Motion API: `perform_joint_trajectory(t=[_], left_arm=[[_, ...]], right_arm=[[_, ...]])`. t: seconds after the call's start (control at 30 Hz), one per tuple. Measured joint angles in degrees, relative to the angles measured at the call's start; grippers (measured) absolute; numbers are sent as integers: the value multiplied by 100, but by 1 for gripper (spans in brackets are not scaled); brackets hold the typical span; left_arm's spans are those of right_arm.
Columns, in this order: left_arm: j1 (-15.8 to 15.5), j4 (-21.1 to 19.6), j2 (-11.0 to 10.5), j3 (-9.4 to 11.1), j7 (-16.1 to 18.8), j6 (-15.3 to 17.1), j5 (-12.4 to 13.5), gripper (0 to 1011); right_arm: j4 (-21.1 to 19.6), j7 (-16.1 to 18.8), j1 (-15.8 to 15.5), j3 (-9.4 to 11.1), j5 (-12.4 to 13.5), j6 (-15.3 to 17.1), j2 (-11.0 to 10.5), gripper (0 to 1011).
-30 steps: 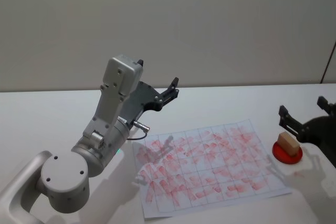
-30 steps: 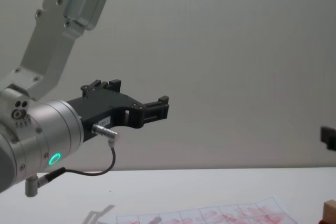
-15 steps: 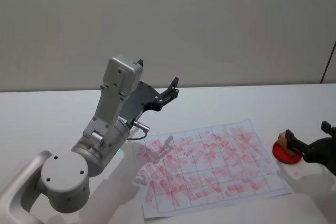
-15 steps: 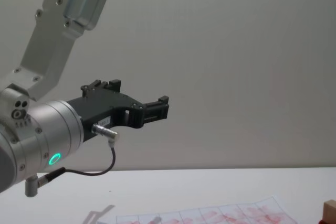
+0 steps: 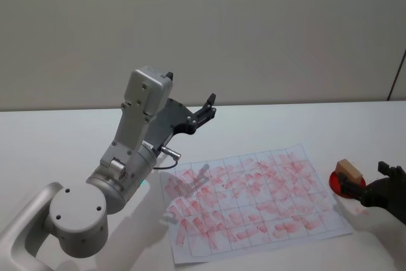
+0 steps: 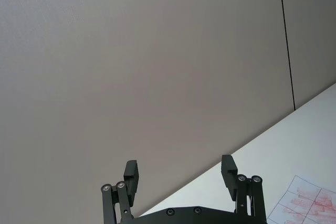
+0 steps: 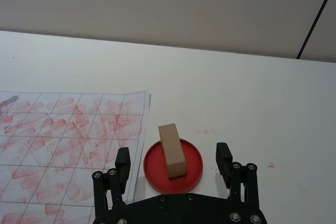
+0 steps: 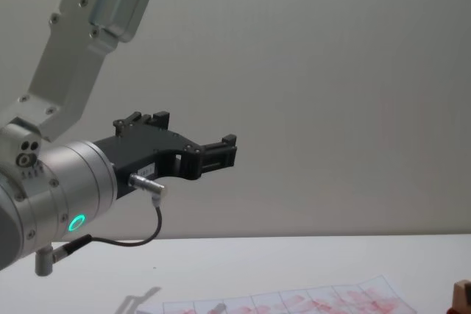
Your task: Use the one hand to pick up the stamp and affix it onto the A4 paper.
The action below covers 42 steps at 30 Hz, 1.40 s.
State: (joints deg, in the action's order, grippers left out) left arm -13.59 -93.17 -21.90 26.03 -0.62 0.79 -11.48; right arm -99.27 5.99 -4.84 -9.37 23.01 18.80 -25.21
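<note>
Reaching for the stamp [image 7: 172, 149], not yet gripped: seen resting on a round red ink pad [image 7: 191, 167] just beside the right-hand edge of the A4 paper [image 7: 63, 129], close to the sheet but not on it. Framed by the right gripper [image 7: 173, 154], jaws spread wide, one finger out to each side of the block, touching neither face and holding nothing. Judged as the approach-and-grasp step, with the pressing onto the sheet not yet begun. Next, probably: ease forward and down until both fingers bracket the block's long faces, close squarely, lift straight off the pad, then carry across to a grid cell and press flat. Worth keeping the grip centred, to avoid tipping the block or dragging the pad along. As to make: plain tan wood, a small oblong with crisp edges and matte faces, likely rigid and easy to pinch; a shallow circular pad with a raised rim, bright red; thin white paper ruled in a fine grid, smeared nearly all over with pink-red oblong marks; beneath everything, a smooth white table [image 7: 262, 103]. Off to the other side, the left gripper [image 6: 179, 167] parked, raised well above the table near the sheet's far left corner, fingers wide apart and empty.
</note>
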Motion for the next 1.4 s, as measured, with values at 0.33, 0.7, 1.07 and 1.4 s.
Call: perform_joint_trajectory(t=[0.33,0.7,1.07,1.4], left_arm=[[0,0,0,0,0,0,0,1001],[0,0,0,0,0,0,0,1001],[0,0,0,0,0,0,0,1001],[0,0,0,0,-1,0,0,1001]], right_arm=[[324,256,253,-62,-141,209,90,1001],[504,394,405,-106,-254,305,152,950],[572,442,462,-123,-293,336,173,676],[601,466,487,-130,-311,350,181,332]])
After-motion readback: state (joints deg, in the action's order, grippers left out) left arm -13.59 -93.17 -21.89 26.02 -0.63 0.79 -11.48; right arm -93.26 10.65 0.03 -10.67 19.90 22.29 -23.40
